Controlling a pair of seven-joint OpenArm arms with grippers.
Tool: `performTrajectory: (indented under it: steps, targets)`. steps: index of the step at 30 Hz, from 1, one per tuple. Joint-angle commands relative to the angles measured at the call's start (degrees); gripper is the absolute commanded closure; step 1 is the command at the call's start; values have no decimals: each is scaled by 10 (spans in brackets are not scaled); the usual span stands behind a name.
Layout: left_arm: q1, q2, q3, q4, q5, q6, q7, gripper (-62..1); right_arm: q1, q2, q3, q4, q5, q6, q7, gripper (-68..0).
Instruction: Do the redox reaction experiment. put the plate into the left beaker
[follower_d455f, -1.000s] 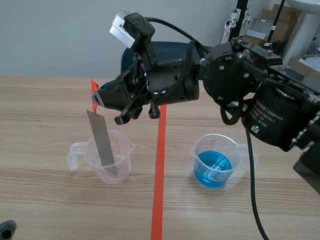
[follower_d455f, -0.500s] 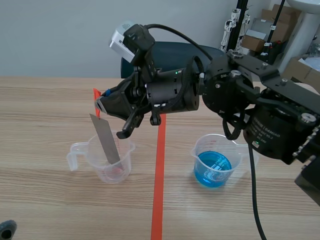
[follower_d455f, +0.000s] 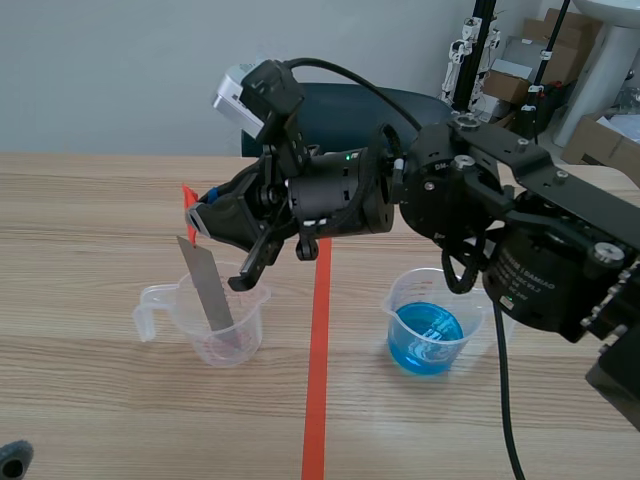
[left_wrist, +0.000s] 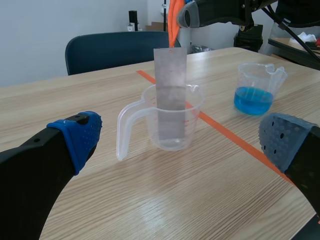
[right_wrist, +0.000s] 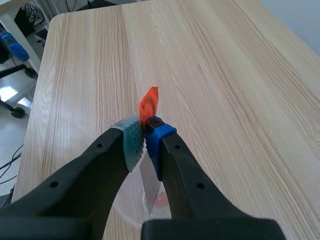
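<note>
While pinched by the right tool (right_wrist: 145, 142), plate (follower_d455f: 208, 290) end-down in left beaker (follower_d455f: 247, 318); left tool (left_wrist: 180, 142) agape.

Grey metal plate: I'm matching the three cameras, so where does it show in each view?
Scene view: grey metal plate left of centre, tilted in the clear plastic beaker, held by the right gripper.
Left wrist view: ahead of the open left gripper, standing in that beaker.
Right wrist view: pinched between its own fingers.
Shared landmark: the orange tag at its top.

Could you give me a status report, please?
Right pincer shut on flat grey metal plate, lower end inside clear plastic beaker. Left pincer open. Nothing in the way.
</note>
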Motion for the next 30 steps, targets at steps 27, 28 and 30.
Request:
performTrajectory:
  steps: [27, 28, 30]
  targets:
    - [4, 3, -3, 8, -6, 0, -9, -623, 10, -3, 3, 3, -38, -26, -4, -679]
    - [4, 3, -3, 8, -6, 0, -9, -623, 11, -3, 3, 3, -38, -26, -4, -679]
    - [4, 3, -3, 8, -6, 0, -9, -623, 12, -3, 3, 3, -38, -26, -4, -679]
